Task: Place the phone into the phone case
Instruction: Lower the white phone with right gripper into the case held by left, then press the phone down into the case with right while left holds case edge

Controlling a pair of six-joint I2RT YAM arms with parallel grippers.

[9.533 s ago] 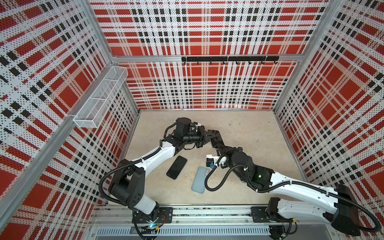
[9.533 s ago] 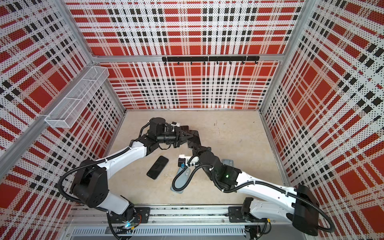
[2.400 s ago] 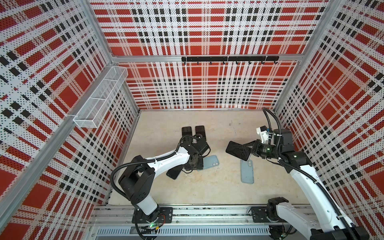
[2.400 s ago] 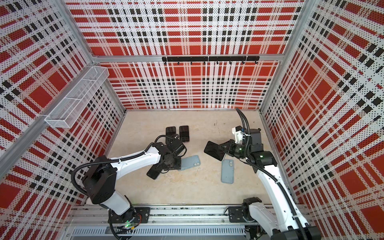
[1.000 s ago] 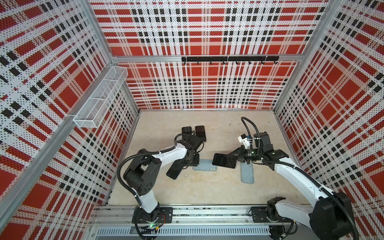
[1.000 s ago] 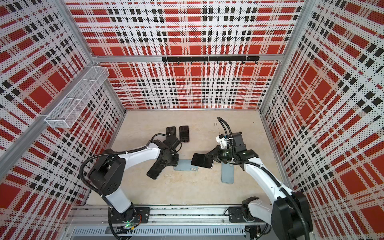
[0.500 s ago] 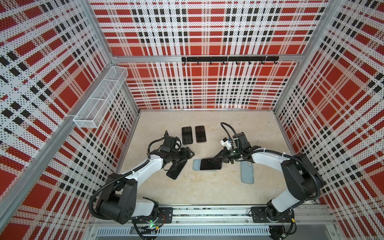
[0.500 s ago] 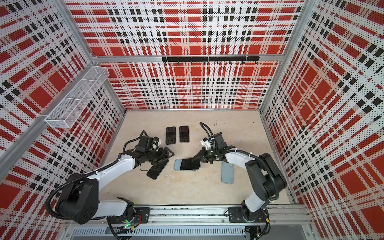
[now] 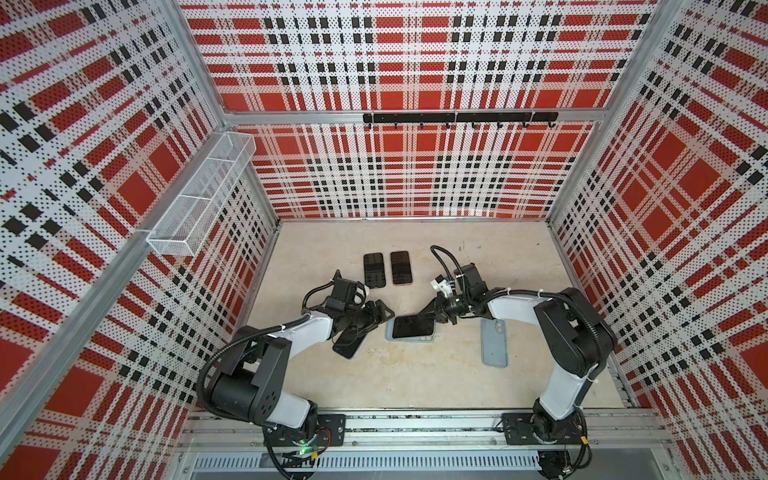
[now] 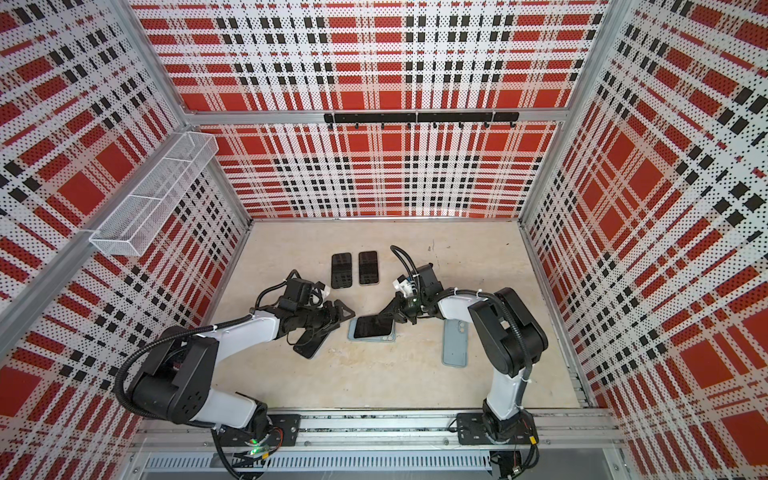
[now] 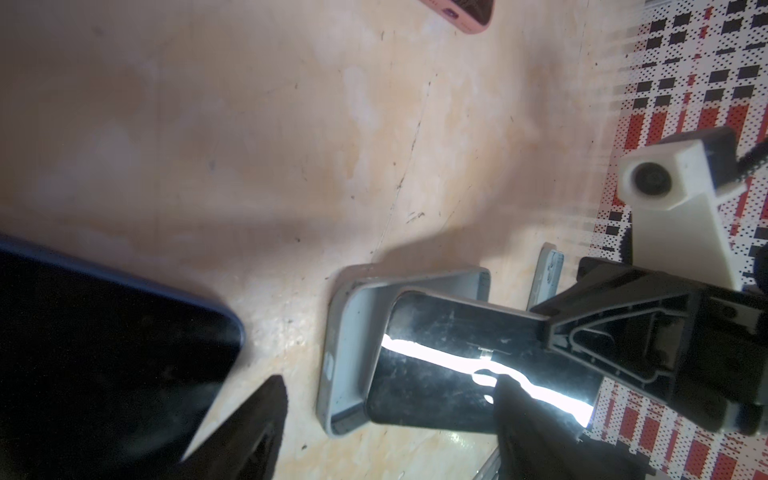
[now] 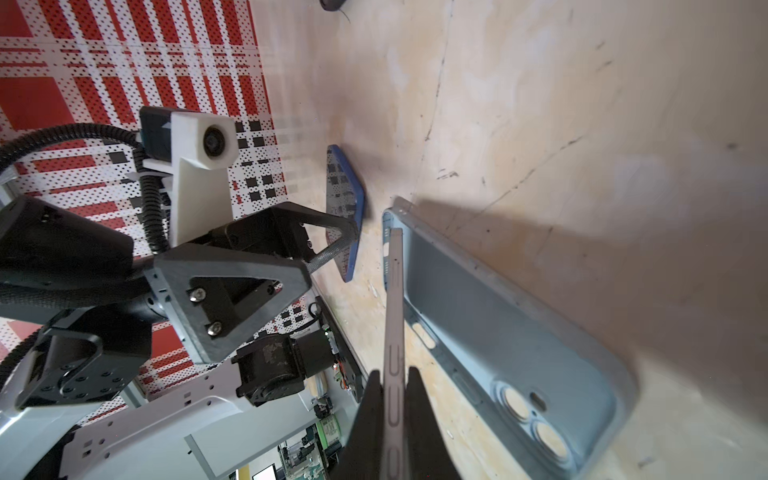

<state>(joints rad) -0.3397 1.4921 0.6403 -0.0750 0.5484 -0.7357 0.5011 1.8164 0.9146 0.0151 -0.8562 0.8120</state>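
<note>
While the right tool point(image 9: 433, 319) clamps the black phone point(image 9: 412, 326) by its right-hand end, jaws closed tight on its two faces, the phone lies slanted over the pale blue case point(image 9: 409, 339) in the middle of the table point(image 9: 415, 382). Right wrist view: the phone shows edge-on between the fingers point(image 12: 419, 415), free end down at the far end wall of the case, held end raised; not seated flat. The left tool point(image 9: 380, 319) sits just beside the case's left end, jaws spread wide, holding nothing; contact with the case cannot be told. Partly under it lies a second dark phone point(image 9: 348, 344). A second blue case point(image 9: 494, 341) lies to the right, apart from the first. Two more phones point(image 9: 373, 270) lie side by side nearer the back wall.
</note>
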